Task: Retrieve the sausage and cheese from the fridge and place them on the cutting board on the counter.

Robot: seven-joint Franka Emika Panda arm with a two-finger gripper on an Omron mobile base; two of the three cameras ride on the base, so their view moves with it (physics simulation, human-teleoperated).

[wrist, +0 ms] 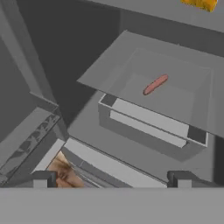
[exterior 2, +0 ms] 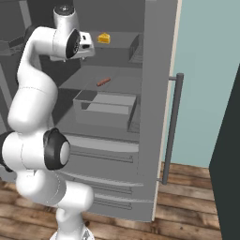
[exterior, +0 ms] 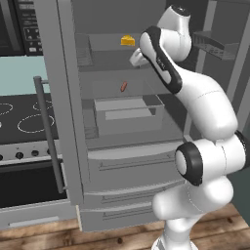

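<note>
The sausage (exterior: 124,87) lies near the middle of the fridge's (exterior: 73,146) glass middle shelf (exterior 2: 122,84), above a clear crisper drawer (exterior: 128,117), while the cheese (exterior: 128,40) sits one level up, toward the back of the upper shelf (exterior 2: 117,46); you can see both still untouched with the fridge doors swung wide. Your gripper (wrist: 112,178) hangs inside the open compartment at about upper-shelf height, angled down toward the sausage, its fingers (wrist: 43,178) spread about as wide as they go and holding nothing. In the hand view the sausage rests well ahead of the fingertips, with the yellow wedge just clipping the top edge. Judged from this, you are early in the job: the fridge is open, but neither item has been picked up, and both trips to the cutting board on the counter remain. To the left of the fridge, the black-topped stove (exterior: 24,117) and its oven (exterior: 24,188) stand beyond the left door's bar handle (exterior: 49,132); the right door's handle (exterior 2: 172,126) shows against the pale wall (exterior 2: 206,70). You will likely need to drop the hand lower to reach the sausage.
</note>
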